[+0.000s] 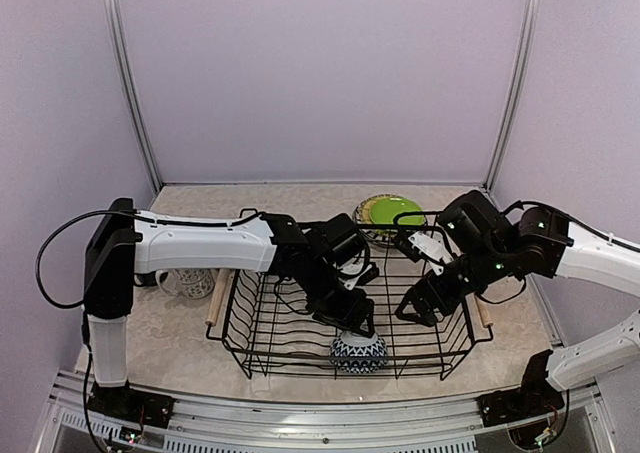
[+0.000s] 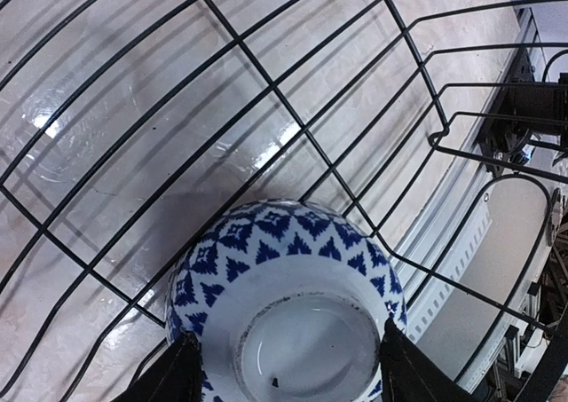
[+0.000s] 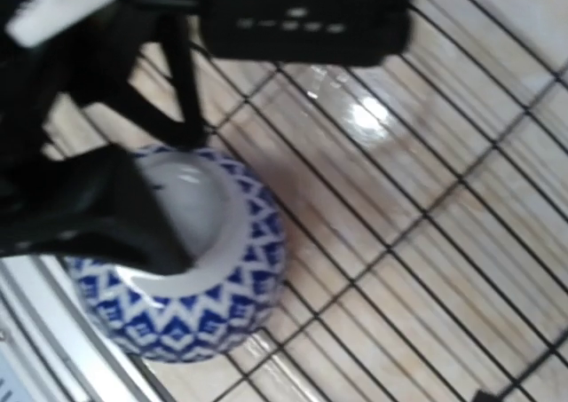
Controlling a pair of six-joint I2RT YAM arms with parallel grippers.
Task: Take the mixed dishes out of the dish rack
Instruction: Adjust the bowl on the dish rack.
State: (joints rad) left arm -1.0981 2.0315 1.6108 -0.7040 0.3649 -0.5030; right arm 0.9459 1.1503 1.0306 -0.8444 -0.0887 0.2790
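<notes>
A blue-white patterned bowl point(image 1: 358, 351) sits upside down on the floor of the black wire dish rack point(image 1: 238, 345), close to its front wall. My left gripper point(image 1: 349, 319) reaches down onto it. In the left wrist view the two black fingers point(image 2: 174, 372) stand open on either side of the bowl's white base. The right wrist view shows the bowl point(image 3: 213, 309) with the left arm's finger point(image 3: 98, 208) over it. My right gripper point(image 1: 416, 308) hovers open inside the rack's right half, holding nothing.
A lime-green plate point(image 1: 392, 211) lies on a woven yellow plate behind the rack. A white patterned cup point(image 1: 193, 282) stands left of the rack by its wooden handle point(image 1: 212, 298). The table's metal front rail point(image 2: 461, 242) runs just beyond the rack wall.
</notes>
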